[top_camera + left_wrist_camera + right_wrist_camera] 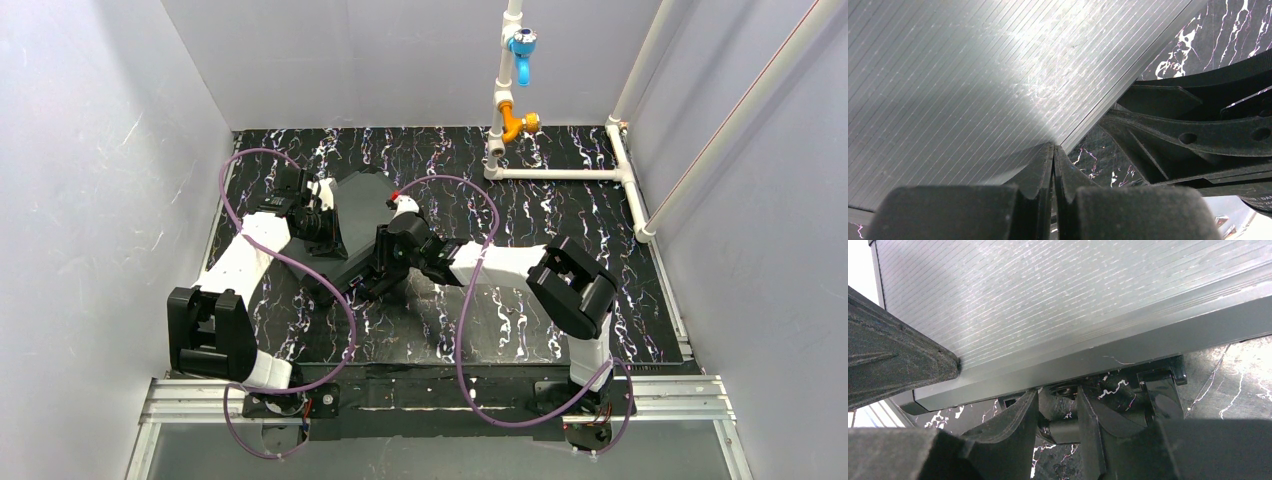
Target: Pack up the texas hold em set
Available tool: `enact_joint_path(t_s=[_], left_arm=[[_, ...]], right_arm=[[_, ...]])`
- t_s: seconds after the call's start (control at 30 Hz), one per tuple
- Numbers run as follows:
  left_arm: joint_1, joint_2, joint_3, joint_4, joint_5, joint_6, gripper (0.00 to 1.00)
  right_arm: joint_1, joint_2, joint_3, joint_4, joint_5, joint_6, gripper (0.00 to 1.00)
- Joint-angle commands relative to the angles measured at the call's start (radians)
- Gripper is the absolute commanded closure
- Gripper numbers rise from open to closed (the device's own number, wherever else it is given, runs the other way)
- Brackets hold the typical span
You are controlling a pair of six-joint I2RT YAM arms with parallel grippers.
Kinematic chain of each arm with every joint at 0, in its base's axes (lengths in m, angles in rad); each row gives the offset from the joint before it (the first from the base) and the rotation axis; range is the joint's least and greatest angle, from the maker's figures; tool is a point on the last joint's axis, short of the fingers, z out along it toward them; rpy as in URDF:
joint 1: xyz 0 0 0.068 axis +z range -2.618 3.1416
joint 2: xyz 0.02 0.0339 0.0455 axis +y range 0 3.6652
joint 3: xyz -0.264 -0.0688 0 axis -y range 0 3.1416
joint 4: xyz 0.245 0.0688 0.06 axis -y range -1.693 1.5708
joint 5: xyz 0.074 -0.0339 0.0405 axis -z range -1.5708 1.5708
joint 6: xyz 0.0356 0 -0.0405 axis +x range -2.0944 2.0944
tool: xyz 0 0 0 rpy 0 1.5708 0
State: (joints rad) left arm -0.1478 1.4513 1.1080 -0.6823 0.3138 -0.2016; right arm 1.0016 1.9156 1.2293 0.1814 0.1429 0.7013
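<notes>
The left gripper (1053, 148) has its fingers pressed together and holds nothing. Its closed tip bears against the ribbed panel of the dark rectangular hard case (973, 75), probably to brace the case against sliding. The right gripper (1058, 396) has its fingers partly spread at the case's front rim, near the glossy black latch fitting (1160, 390). It grips nothing clearly and is probably placed for fastening. The case sits left of centre on the black marbled counter (560, 215), between both arms. Its contents are hidden.

Robot lab cell here: plain white walls (90, 150) box in a black marbled worktop (520, 330), left arm (245, 262) and right arm (500, 262) bolted along an aluminium rail (440, 395).
</notes>
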Motion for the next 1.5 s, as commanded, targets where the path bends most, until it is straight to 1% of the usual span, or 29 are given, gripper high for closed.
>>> enact_joint_path(t_s=[0.0,0.27,0.43,0.57,0.6,0.8,1.03,1.17,1.2,1.47], left_arm=[[-0.007,0.077,-0.078,-0.138,-0.094,0.040,1.00],[-0.008,0.080,-0.078,-0.138,-0.091,0.040,1.00],[-0.007,0.082,-0.079,-0.138,-0.091,0.039,1.00],[-0.007,0.084,-0.078,-0.138,-0.091,0.041,1.00],[-0.008,0.084,-0.078,-0.138,-0.091,0.041,1.00],[-0.007,0.084,-0.076,-0.139,-0.088,0.040,1.00],[-0.008,0.085,-0.076,-0.138,-0.087,0.040,1.00],[-0.008,0.085,-0.076,-0.139,-0.085,0.040,1.00],[-0.007,0.086,-0.076,-0.138,-0.085,0.040,1.00],[-0.007,0.083,-0.075,-0.138,-0.085,0.041,1.00]], right_arm=[[-0.005,-0.043,0.034,0.117,0.037,-0.005,0.57],[-0.004,-0.101,-0.006,0.099,0.058,-0.058,0.55],[-0.004,-0.149,-0.056,0.088,0.081,-0.101,0.47],[-0.004,-0.176,-0.087,0.081,0.088,-0.121,0.45],[-0.004,-0.181,-0.094,0.080,0.088,-0.124,0.46],[-0.004,-0.184,-0.136,0.076,0.099,-0.140,0.65],[-0.004,-0.135,-0.131,0.089,0.070,-0.136,0.81],[-0.004,-0.085,-0.111,0.092,0.039,-0.126,0.97],[-0.004,-0.075,-0.109,0.093,0.033,-0.121,0.99],[-0.004,-0.033,-0.094,0.105,0.002,-0.110,0.99]])
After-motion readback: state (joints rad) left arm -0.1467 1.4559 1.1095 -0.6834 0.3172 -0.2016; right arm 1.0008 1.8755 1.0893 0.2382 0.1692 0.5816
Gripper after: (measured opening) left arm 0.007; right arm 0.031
